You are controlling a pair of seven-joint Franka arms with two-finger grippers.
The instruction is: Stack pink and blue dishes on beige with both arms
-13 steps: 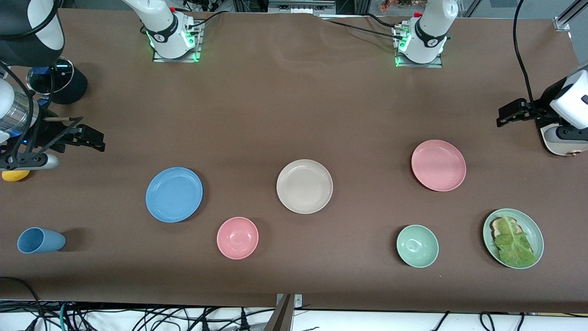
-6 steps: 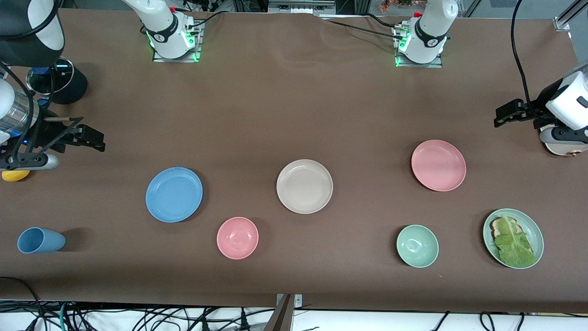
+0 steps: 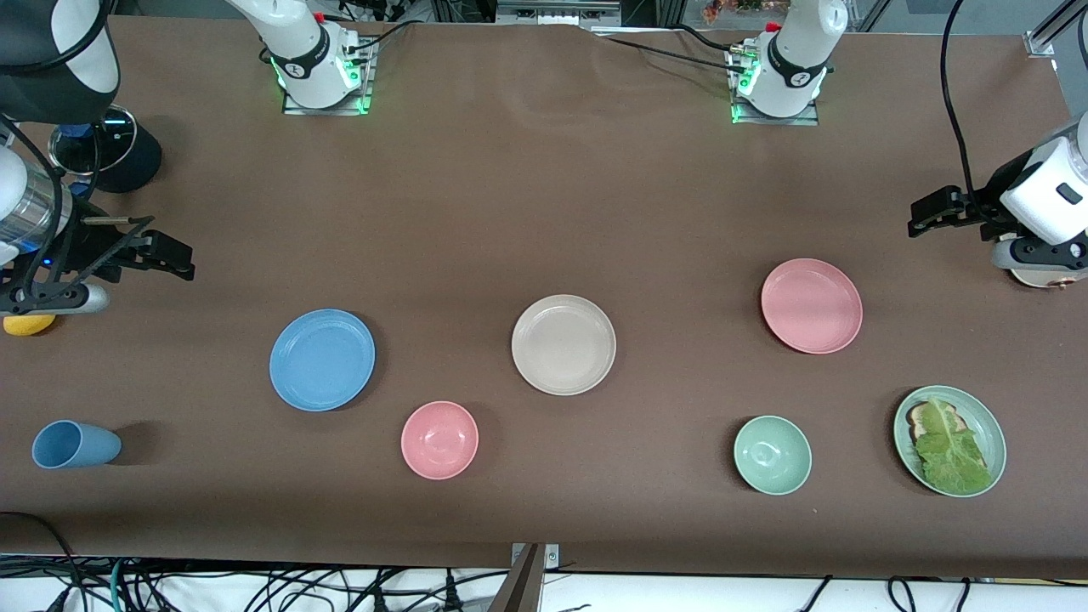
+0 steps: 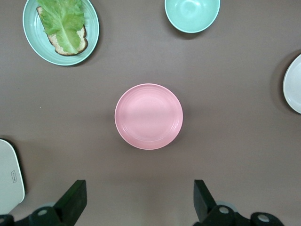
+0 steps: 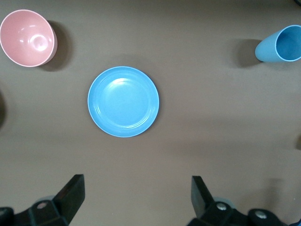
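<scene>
Front view, and nothing is stacked yet: the beige plate (image 3: 563, 344) sits bare at the middle of the frame, the blue plate (image 3: 322, 359) to its left in the picture toward the right arm's end, the pink plate (image 3: 811, 306) at centre right toward the left arm's end. All three lie well apart on the brown table (image 3: 544, 195).

The left gripper (image 3: 931, 214) hangs at the right edge of the frame, up over the table near the pink plate; in its wrist view the two fingers (image 4: 75, 200) are spread wide with nothing between them, the pink plate (image 4: 148, 116) centred ahead. The right gripper (image 3: 161, 253) hovers at the left edge, its jaws just as wide and empty, the blue plate (image 5: 123, 101) squarely in its wrist view.

The likely trouble: these plates are flat with low rims, so a pinch on the edge could slip or tip a plate on the lift. Both arms heading for the beige plate together could crowd each other over it.

As for containers, the pale green plate (image 3: 949, 440) at lower right carries lettuce (image 3: 950, 449) on a slice of bread. The pink bowl (image 3: 439, 439), the green bowl (image 3: 772, 455) and the blue cup (image 3: 75, 444), standing upright at lower left, all look empty.
</scene>
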